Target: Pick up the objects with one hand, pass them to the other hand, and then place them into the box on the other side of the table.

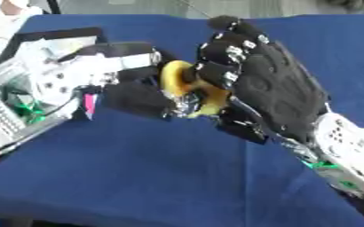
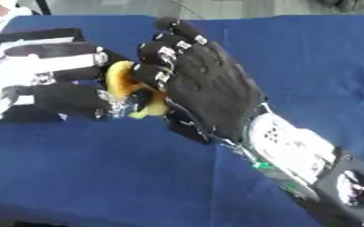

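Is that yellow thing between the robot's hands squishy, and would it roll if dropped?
The yellow thing keeps its curved shape between the right hand and left hand, so probably stiff. Its rounded edge might roll. It looks light.

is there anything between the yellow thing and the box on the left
Nothing but the left hand itself. The yellow object is held above the blue table between the left hand and the right hand; the box sits beyond the left hand at the left edge, with no other thing visible between.
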Controlling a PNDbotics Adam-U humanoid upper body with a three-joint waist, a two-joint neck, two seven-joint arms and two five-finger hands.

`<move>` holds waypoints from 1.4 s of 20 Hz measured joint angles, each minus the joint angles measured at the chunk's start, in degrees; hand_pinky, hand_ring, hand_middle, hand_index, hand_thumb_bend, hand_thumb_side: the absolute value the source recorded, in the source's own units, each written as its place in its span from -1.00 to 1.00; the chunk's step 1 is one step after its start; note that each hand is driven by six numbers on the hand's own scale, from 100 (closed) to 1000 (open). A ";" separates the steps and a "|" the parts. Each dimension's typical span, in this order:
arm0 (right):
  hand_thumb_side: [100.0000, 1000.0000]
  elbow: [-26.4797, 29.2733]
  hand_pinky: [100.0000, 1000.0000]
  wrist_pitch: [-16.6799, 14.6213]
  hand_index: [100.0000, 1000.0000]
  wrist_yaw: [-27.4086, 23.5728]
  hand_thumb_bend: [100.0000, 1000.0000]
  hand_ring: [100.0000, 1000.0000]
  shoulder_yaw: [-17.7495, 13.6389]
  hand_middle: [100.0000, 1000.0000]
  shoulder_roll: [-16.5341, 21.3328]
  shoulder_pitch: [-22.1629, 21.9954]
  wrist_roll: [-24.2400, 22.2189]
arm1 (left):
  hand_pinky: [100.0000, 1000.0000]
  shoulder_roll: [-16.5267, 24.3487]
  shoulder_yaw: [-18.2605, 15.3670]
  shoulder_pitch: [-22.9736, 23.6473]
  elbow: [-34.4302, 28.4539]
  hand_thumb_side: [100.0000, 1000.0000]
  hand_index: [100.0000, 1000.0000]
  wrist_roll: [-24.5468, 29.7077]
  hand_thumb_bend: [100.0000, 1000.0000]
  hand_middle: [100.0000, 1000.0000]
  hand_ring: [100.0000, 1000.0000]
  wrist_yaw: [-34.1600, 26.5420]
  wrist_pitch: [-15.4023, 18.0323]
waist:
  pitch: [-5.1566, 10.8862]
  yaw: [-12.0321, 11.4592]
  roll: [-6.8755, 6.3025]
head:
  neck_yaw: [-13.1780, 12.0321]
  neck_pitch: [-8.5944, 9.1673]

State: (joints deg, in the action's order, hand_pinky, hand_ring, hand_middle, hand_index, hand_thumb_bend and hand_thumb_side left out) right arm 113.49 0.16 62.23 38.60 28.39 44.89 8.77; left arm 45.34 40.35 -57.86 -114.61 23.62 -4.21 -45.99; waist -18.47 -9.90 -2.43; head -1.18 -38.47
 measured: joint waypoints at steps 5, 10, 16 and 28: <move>-1.00 -0.01 0.59 0.11 0.19 0.72 -0.83 0.23 0.29 -0.04 0.00 -0.01 -0.21 | 0.30 0.00 -0.08 0.15 -0.04 -0.67 -0.17 -0.67 -1.00 -0.48 -0.08 0.17 -0.67 | 0.00 0.00 0.05 | 0.00 -0.01; -1.00 0.01 0.71 3.69 0.65 2.70 0.17 0.65 0.48 0.52 0.00 -0.12 -3.72 | 0.29 0.19 -1.25 2.43 -0.34 -0.70 -0.27 -3.46 -1.00 -0.59 -0.19 0.65 -3.45 | 0.02 0.04 0.21 | -0.26 -0.20; -1.00 0.01 0.74 6.22 0.71 4.37 0.17 0.71 0.26 0.60 0.97 -0.51 -8.71 | 0.26 4.78 -6.11 8.00 2.84 -0.62 -0.31 -12.20 -1.00 -0.65 -0.25 -1.98 -5.53 | 0.04 0.34 0.82 | -1.30 -0.23; -1.00 0.02 0.72 7.51 0.65 5.35 -0.02 0.66 -3.54 0.54 6.71 -2.75 -6.32 | 0.27 9.60 -18.15 15.48 11.74 -0.40 -0.26 -35.85 -1.00 -0.63 -0.24 -14.72 -4.79 | 0.04 1.21 2.25 | -4.55 0.14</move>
State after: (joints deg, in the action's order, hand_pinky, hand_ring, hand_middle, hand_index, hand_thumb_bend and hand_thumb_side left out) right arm 113.51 7.67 67.59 35.06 35.10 42.14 2.46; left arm 54.94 22.21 -42.38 -102.87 -12.23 -18.93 -50.78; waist -18.43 -8.69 -0.18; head -5.73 -38.33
